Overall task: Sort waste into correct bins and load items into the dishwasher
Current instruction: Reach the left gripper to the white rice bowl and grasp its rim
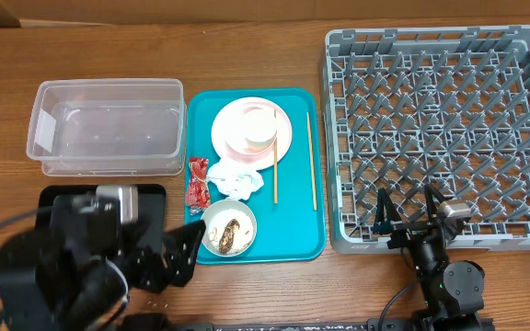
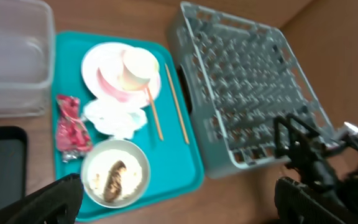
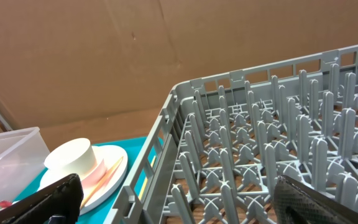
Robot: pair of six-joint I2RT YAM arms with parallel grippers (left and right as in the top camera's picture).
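**A:** Where the teal tray (image 1: 304,241) sits on the counter (image 1: 274,285), what does it carry?

**B:** At its far end, a round pink plate (image 1: 221,129) with a pink bowl (image 2: 110,84) and a small white cup (image 1: 258,121) on it. Two thin wooden chopsticks (image 1: 311,161) lie lengthwise, one touching the plate. Mid-tray there is crumpled white tissue (image 1: 236,180), with a shiny red wrapper (image 1: 197,182) at the left edge. At the near end, a grey-blue bowl (image 1: 214,217) holds brown scraps (image 1: 229,236).

**A:** And around the tray?

**B:** Clear tub (image 1: 109,124) left, black tray (image 1: 150,195) near-left, grey dish rack (image 1: 440,129) just right.

**A:** The pincers?

**B:** The left pincer (image 2: 179,186) is by the tray's near-left corner. The right pincer (image 1: 408,211) is right of the tray, at the rack's rim. Both are spread apart and empty.
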